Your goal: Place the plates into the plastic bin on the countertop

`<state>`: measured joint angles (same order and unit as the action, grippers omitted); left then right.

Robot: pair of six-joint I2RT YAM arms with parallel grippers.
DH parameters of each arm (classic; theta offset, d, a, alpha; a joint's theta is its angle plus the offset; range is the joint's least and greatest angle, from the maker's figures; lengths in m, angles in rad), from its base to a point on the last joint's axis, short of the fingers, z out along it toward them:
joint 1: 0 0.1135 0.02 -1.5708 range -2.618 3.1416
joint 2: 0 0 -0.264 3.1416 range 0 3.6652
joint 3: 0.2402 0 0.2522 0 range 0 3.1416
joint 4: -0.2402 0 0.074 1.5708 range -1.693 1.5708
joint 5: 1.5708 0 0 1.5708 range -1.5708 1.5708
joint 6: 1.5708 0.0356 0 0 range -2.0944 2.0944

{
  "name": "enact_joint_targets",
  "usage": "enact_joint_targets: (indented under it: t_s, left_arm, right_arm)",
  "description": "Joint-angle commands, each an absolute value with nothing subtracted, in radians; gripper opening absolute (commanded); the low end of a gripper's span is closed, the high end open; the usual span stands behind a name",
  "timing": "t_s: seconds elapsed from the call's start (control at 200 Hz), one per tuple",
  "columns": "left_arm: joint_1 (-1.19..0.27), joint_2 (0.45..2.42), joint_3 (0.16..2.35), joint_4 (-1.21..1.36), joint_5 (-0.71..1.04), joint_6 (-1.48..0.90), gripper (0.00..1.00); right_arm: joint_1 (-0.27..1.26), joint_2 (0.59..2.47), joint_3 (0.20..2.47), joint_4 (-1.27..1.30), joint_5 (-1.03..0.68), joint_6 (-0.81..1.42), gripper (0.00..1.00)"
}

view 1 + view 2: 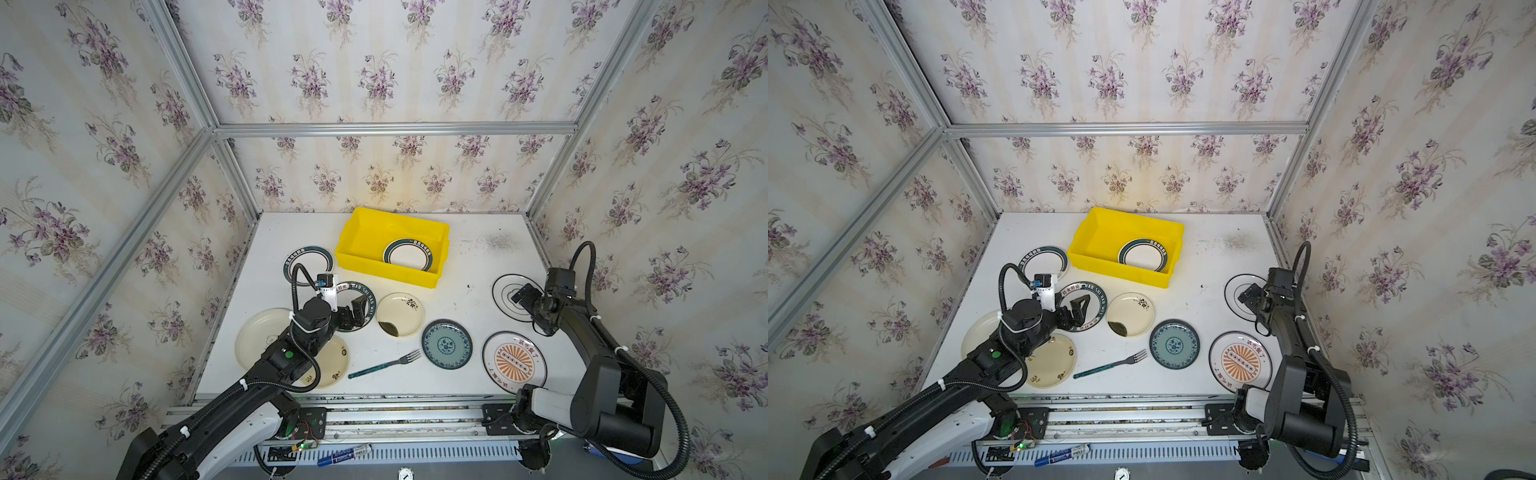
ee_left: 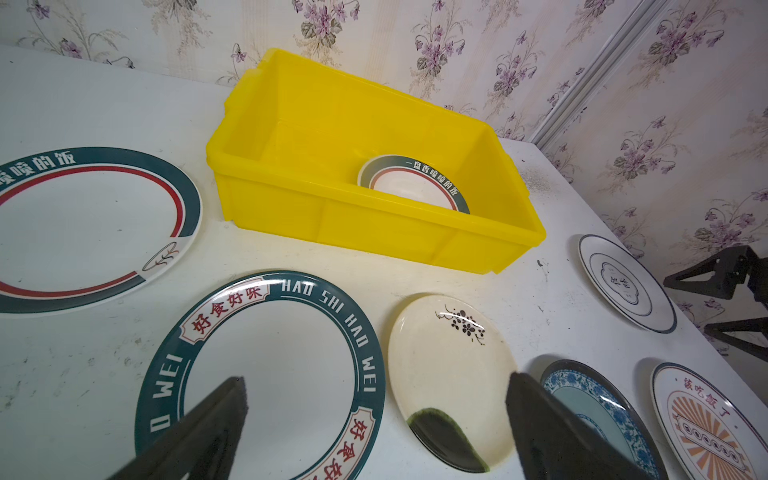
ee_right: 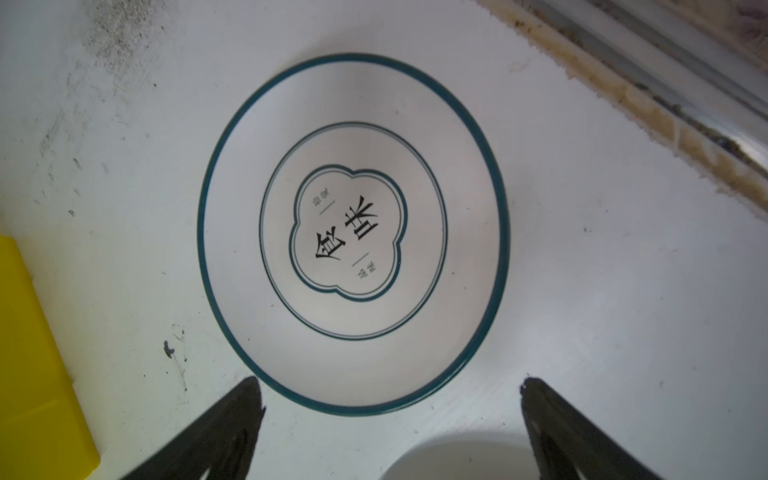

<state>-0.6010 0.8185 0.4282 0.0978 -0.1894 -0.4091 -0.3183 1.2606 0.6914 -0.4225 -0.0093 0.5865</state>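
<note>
Both of your hands are empty and spread wide right now. Your left gripper (image 2: 376,386) hangs over the big plate with the teal lettered rim (image 2: 282,353). Your right gripper (image 3: 390,386) hangs over the white plate with the thin teal ring (image 3: 353,232), which lies near the rail (image 3: 685,104) on the right side of the countertop (image 1: 457,257). One plate (image 1: 409,255) is in the yellow bin (image 1: 382,270), at one end. The other plates (image 1: 446,344) lie flat on the top, in front of the bin and off to its sides. Here is what could go wrong, I think. Flat plates are hard to pick up (there is almost no gap under the rim), so a finger may slide over the edge and just push the plate away. The cream plate with the little flowers (image 2: 453,374) sits just beside the lettered one, so a finger coming down between them could bump it. The bin looks light, and a knock on its wall could shove it. If both arms go to the bin together, they may hit each other. A plate dropped from too high could land hard on the one inside. Leave the sparkly fork (image 1: 384,364) alone; it is not a plate.
</note>
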Motion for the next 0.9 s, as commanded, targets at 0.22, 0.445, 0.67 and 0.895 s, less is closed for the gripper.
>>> enact_joint_targets:
  t_s: [0.22,0.445,0.67,0.895]
  left_arm:
    - [-0.600,0.834,0.420,0.210,-0.013,-0.367,1.00]
    - [-0.601,0.842,0.416,0.231,0.003,-0.358,1.00]
    - [-0.601,0.848,0.415,0.222,-0.029,-0.364,1.00]
    - [-0.601,0.854,0.414,0.218,-0.046,-0.361,1.00]
  right_arm:
    - [-0.319,1.342,0.641,-0.293,-0.145,0.637,0.95]
    - [-0.318,1.379,0.618,-0.242,-0.164,0.649,0.95]
    - [-0.318,1.438,0.605,-0.194,-0.186,0.657,0.90]
    - [-0.318,1.489,0.606,-0.158,-0.212,0.659,0.86]
